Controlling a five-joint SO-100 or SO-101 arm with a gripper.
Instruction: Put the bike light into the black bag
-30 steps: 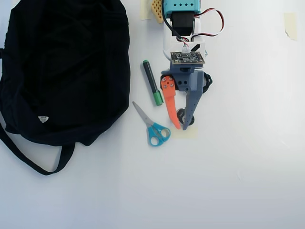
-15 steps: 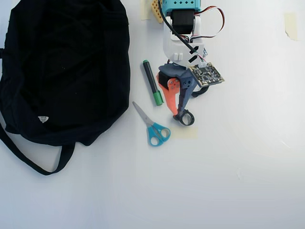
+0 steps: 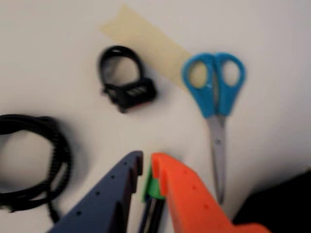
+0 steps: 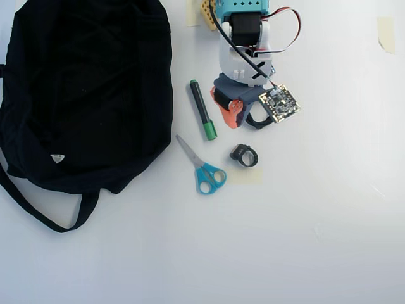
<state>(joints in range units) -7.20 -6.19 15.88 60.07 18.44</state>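
Observation:
The bike light [image 4: 244, 155], a small black block with a round strap loop, lies on the white table right of the scissors; in the wrist view the bike light [image 3: 127, 87] is free, well ahead of the fingers. My gripper [image 4: 235, 119] hangs raised near the arm's base, above and behind the light. In the wrist view the gripper [image 3: 146, 166] has its blue and orange fingers nearly together, holding nothing. The black bag [image 4: 88, 95] fills the left side, with a corner of the black bag [image 3: 279, 201] at the lower right of the wrist view.
Blue-handled scissors [image 4: 204, 170] and a green-capped marker [image 4: 202, 109] lie between bag and light. A coiled black cable [image 3: 34, 165] sits under the arm. A strip of tape [image 4: 247, 176] is stuck just below the light.
The gripper has drawn back and down toward the arm's base, away from the bike light. The light stays on the table by the tape.

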